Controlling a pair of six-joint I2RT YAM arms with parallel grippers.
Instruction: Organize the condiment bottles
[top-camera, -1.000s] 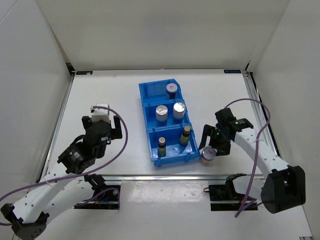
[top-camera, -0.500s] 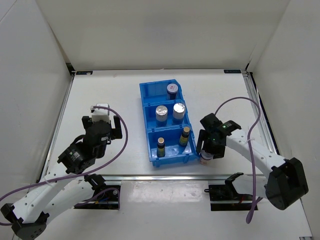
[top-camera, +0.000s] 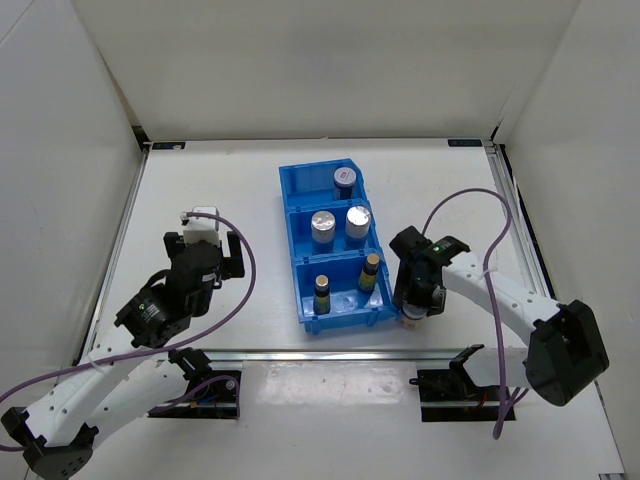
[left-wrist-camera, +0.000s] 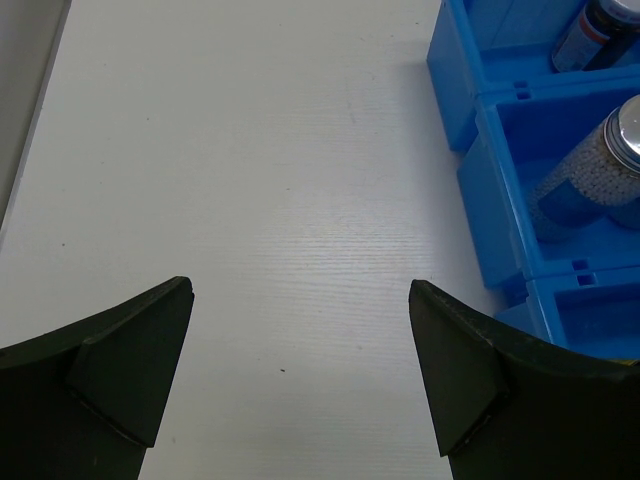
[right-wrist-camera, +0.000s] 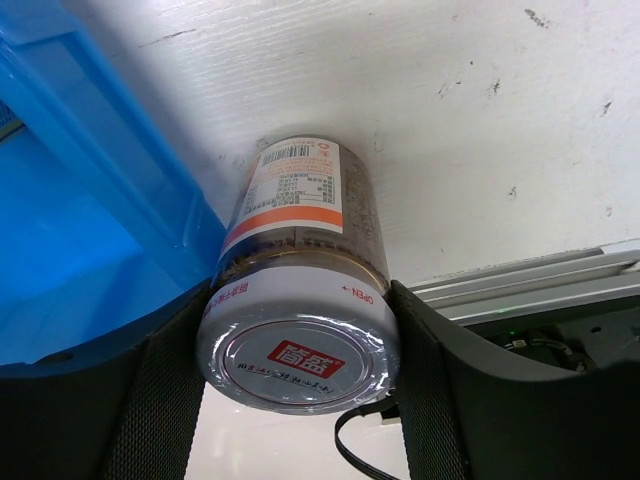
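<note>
Jar (right-wrist-camera: 297, 250) upright on tabletop (right-wrist-camera: 480, 150) just right of bin (right-wrist-camera: 90, 200), top end gripped in right pincer (right-wrist-camera: 300, 330); left pincer (left-wrist-camera: 300, 370) wide open, well apart.

The left arm (top-camera: 120, 385) rises from its base at the near left corner and bends forward, its wrist held over the left half of the tabletop (left-wrist-camera: 260, 150). The left gripper (left-wrist-camera: 300, 370) points away from the base with its jaws spread wide and nothing between them, and hangs above the surface without touching it. The right arm (top-camera: 500, 295) reaches from its base at the near right corner inward toward the middle, its wrist turned down. The right gripper (right-wrist-camera: 297, 340) is closed around a silver-lidded jar (right-wrist-camera: 295, 230), its dark fingers (right-wrist-camera: 150, 400) pressed against opposite sides of the lid.
</note>
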